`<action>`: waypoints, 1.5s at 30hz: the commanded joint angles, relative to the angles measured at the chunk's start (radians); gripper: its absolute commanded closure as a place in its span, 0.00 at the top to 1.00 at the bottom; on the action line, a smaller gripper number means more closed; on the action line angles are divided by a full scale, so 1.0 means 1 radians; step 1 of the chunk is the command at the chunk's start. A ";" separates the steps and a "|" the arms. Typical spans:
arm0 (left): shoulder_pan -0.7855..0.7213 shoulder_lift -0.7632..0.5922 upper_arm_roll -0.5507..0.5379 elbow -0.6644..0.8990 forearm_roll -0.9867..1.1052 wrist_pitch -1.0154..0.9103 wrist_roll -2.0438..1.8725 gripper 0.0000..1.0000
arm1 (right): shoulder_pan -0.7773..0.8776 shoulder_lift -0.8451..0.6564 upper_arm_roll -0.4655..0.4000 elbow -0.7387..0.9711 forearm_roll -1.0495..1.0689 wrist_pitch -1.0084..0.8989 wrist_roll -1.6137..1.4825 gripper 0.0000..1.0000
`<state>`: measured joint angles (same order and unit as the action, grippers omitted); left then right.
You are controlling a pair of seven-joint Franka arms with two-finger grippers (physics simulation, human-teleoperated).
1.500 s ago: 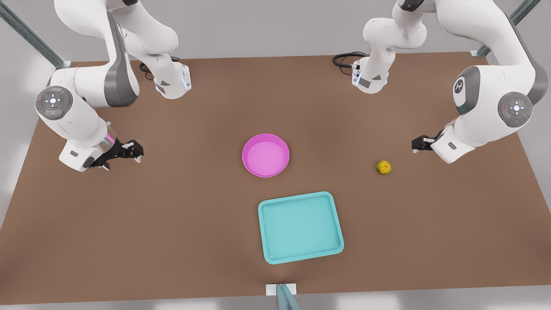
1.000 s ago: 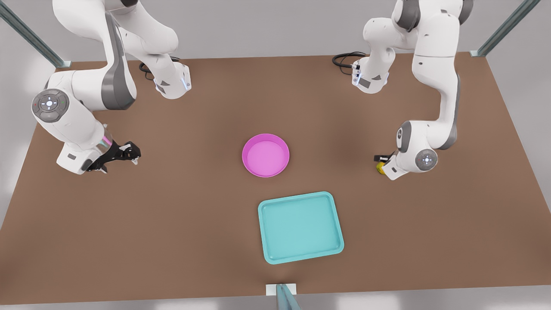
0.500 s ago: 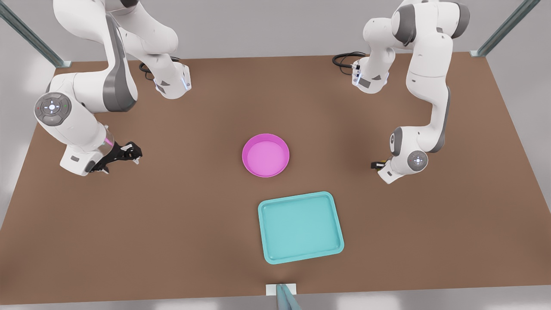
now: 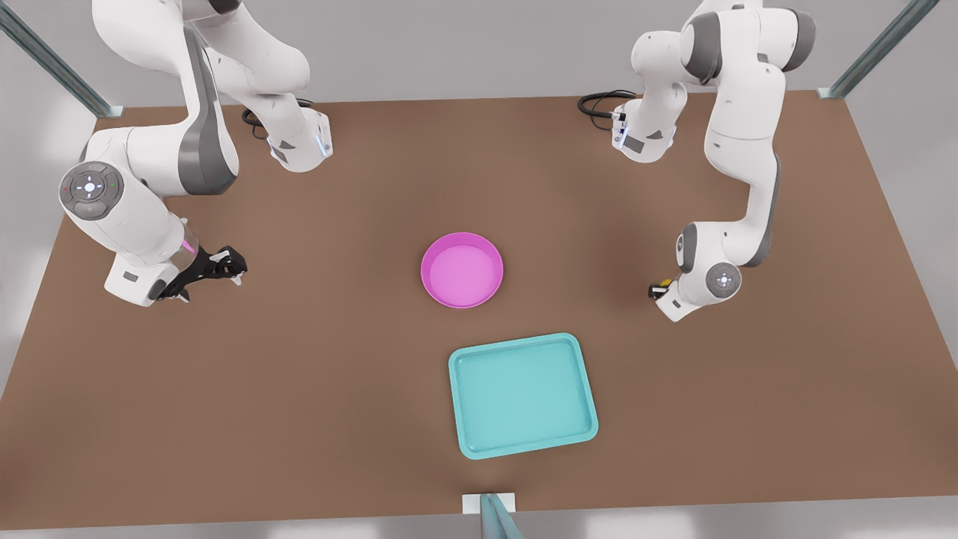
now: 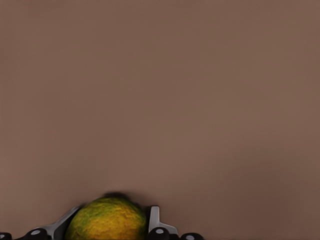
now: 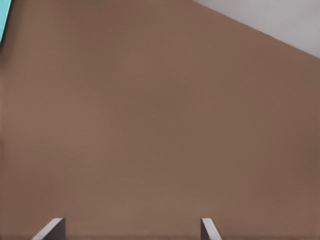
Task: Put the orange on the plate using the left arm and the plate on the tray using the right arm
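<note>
Front view: finding the left gripper (image 4: 658, 290) down at the worktop (image 4: 299, 389) on the front view's right, with only a yellow sliver of the orange (image 4: 663, 284) peeking out at its fingers. Finding the right gripper (image 4: 227, 265) waiting on the front view's left, well apart from everything. Noting the pink plate (image 4: 462, 269) well away from both sets of fingers, and the turquoise tray (image 4: 522, 394) just in front of the plate, empty.

Left wrist view: seeing the orange (image 5: 107, 221) seated between the fingers (image 5: 154, 220) of the left gripper (image 5: 106, 227), pressing against it on both sides and seemingly clamping it. Judging the hold as shallow, catching the fruit near the tips. Risking a roll out of the fingers on lifting, given the round, firm skin and so little contact. Risking also a bounce over the plate's low rim on releasing from too high, or a nudge of the plate on coming in too low.

Right wrist view: seeing the fingers (image 6: 52, 228) of the right gripper (image 6: 130, 230) standing wide apart over bare worktop, holding nothing, with a corner of the tray (image 6: 4, 20) far off from them. Expecting trouble later here too: pinching a thin raised rim, tipping the plate in carrying, sending the orange rolling off before reaching the tray.
</note>
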<state>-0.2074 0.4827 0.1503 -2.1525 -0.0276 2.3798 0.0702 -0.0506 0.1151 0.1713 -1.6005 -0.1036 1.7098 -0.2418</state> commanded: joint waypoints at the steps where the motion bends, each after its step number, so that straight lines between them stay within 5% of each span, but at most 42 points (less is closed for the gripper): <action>1: 0.000 0.001 0.000 0.000 -0.017 0.001 0.016 0.60 | 0.000 -0.002 0.000 0.001 0.001 -0.001 -0.011 1.00; 6: -0.013 -0.059 -0.014 0.017 -0.017 -0.103 -0.029 0.56 | 0.000 0.000 0.000 0.002 0.001 -0.001 -0.011 1.00; 9: -0.233 -0.046 -0.029 0.246 -0.020 -0.335 -0.320 0.58 | -0.002 0.000 -0.001 0.002 0.001 -0.001 -0.013 1.00; 12: -0.446 0.111 -0.087 0.540 -0.118 -0.427 -0.710 0.58 | 0.000 0.000 -0.001 0.002 0.001 -0.001 -0.011 1.00; 15: -0.495 0.240 -0.221 0.715 -0.117 -0.426 -1.013 0.58 | 0.003 0.000 -0.001 0.001 0.001 -0.001 -0.011 1.00; 23: -0.540 0.307 -0.278 0.737 -0.120 -0.436 -1.080 0.61 | 0.002 0.000 0.000 -0.003 0.001 -0.012 -0.013 1.00; 24: -0.540 0.306 -0.278 0.738 -0.118 -0.436 -1.077 1.00 | 0.003 0.001 0.000 -0.004 0.001 -0.012 -0.013 1.00; 28: -0.500 0.217 -0.256 0.701 -0.120 -0.482 -1.081 1.00 | 0.009 0.004 0.000 -0.012 0.001 -0.015 -0.013 1.00; 30: -0.457 0.007 0.063 0.829 -0.196 -0.976 -0.830 1.00 | 0.014 0.031 0.007 -0.013 0.044 -0.024 -0.057 1.00; 32: -0.457 -0.058 0.409 0.885 -0.190 -1.097 -0.135 1.00 | 0.066 0.127 0.013 -0.064 0.268 0.023 -0.050 1.00; 35: -0.457 -0.068 0.542 0.899 -0.195 -1.149 0.000 1.00 | 0.153 0.175 0.016 -0.208 0.406 0.214 -0.059 1.00; 36: -0.322 -0.114 0.412 0.884 -0.203 -1.130 -0.020 1.00 | 0.155 0.140 0.016 -0.277 0.415 0.240 -0.060 1.00; 37: 0.031 -0.196 -0.059 0.860 -0.048 -1.108 -0.030 1.00 | 0.155 0.075 0.036 -0.397 0.472 0.315 -0.060 1.00; 38: 0.039 -0.326 -0.080 0.689 -0.018 -0.924 -0.101 1.00 | 0.170 0.041 0.051 -0.470 0.478 0.373 -0.060 1.00; 39: 0.048 -0.377 -0.080 0.674 -0.026 -0.971 -0.115 1.00 | 0.195 0.003 0.054 -0.555 0.508 0.418 -0.056 1.00; 45: 0.045 -0.302 -0.072 0.750 -0.012 -1.025 -0.095 1.00 | 0.354 0.074 0.057 -0.670 0.887 0.688 -0.054 1.00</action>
<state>-0.1626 0.1795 0.0776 -1.4023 -0.0560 1.3911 -0.2860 0.2807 0.1802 0.2276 -2.2631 0.6397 2.1724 -0.2770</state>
